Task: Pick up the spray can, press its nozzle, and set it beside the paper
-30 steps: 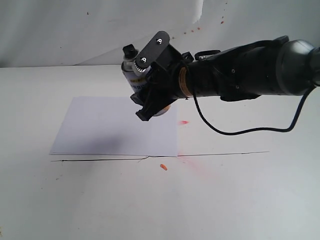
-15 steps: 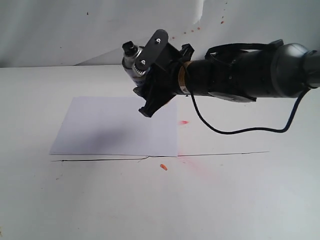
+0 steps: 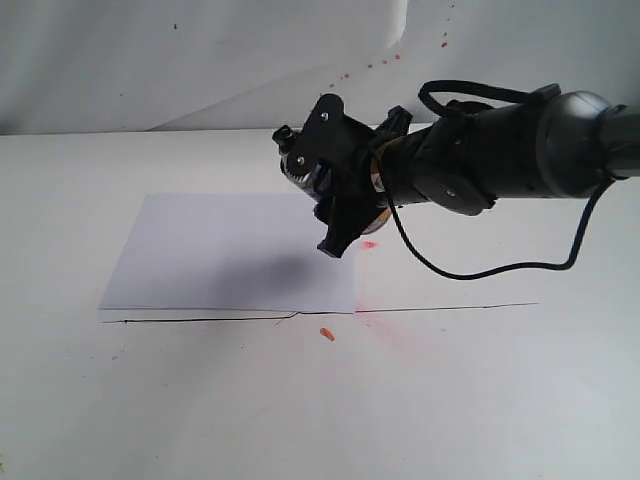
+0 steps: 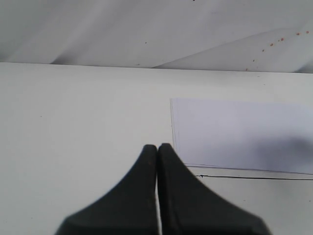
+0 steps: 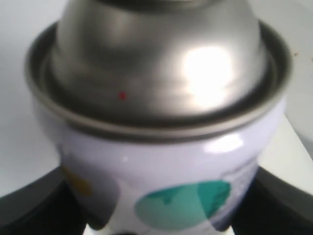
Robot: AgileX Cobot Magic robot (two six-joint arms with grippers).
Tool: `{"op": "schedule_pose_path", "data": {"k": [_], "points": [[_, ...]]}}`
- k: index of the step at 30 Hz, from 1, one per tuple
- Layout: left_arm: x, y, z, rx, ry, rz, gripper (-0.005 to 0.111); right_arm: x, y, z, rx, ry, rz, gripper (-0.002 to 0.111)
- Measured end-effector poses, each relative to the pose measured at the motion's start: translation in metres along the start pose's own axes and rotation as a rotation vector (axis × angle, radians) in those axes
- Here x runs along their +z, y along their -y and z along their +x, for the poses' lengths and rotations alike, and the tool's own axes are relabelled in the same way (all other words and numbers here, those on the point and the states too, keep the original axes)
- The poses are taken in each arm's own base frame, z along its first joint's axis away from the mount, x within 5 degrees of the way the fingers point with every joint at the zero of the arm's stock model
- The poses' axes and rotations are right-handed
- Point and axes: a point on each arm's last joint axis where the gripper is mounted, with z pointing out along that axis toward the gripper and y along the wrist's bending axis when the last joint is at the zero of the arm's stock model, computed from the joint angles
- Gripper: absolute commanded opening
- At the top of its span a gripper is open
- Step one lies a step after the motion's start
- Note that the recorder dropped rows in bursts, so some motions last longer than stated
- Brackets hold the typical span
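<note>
We see the spray can [image 5: 161, 161] clamped between the fingers of the right gripper [image 3: 328, 180], held in the air over the right far corner of the paper [image 3: 220, 255], tipped so its black nozzle [image 3: 283, 133] points left. The left gripper [image 4: 157, 148] hangs over the table [image 3: 450, 400] near the paper's edge, jaws pressed together on nothing

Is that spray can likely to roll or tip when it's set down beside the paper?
The spray can looks rigid: shiny metal dome. Its round body would probably roll if laid sideways. The glossy wall may be slippery.
</note>
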Motion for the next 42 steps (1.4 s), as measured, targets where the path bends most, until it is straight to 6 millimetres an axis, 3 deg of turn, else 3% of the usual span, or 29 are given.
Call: {"op": "schedule_pose_path", "data": {"k": [5, 13, 19, 25, 32, 38, 42], "points": [[0.000, 0.000, 0.000, 0.000, 0.000, 0.000, 0.001, -0.006, -0.013, -0.006, -0.141, -0.101, -0.073, 0.000], [0.000, 0.000, 0.000, 0.000, 0.000, 0.000, 0.001, -0.020, -0.002, -0.039, -0.211, -0.065, -0.146, 0.000], [0.000, 0.000, 0.000, 0.000, 0.000, 0.000, 0.001, -0.011, -0.014, -0.030, -0.233, -0.140, -0.266, 0.000], [0.000, 0.000, 0.000, 0.000, 0.000, 0.000, 0.001, -0.011, 0.003, -0.054, -0.226, -0.206, -0.322, 0.000], [0.000, 0.000, 0.000, 0.000, 0.000, 0.000, 0.001, 0.012, 0.007, -0.063, -0.225, -0.270, -0.368, 0.000], [0.000, 0.000, 0.000, 0.000, 0.000, 0.000, 0.001, 0.035, 0.003, -0.055, -0.261, -0.356, -0.398, 0.000], [0.000, 0.000, 0.000, 0.000, 0.000, 0.000, 0.001, 0.040, 0.004, -0.051, -0.289, -0.382, -0.381, 0.000]]}}
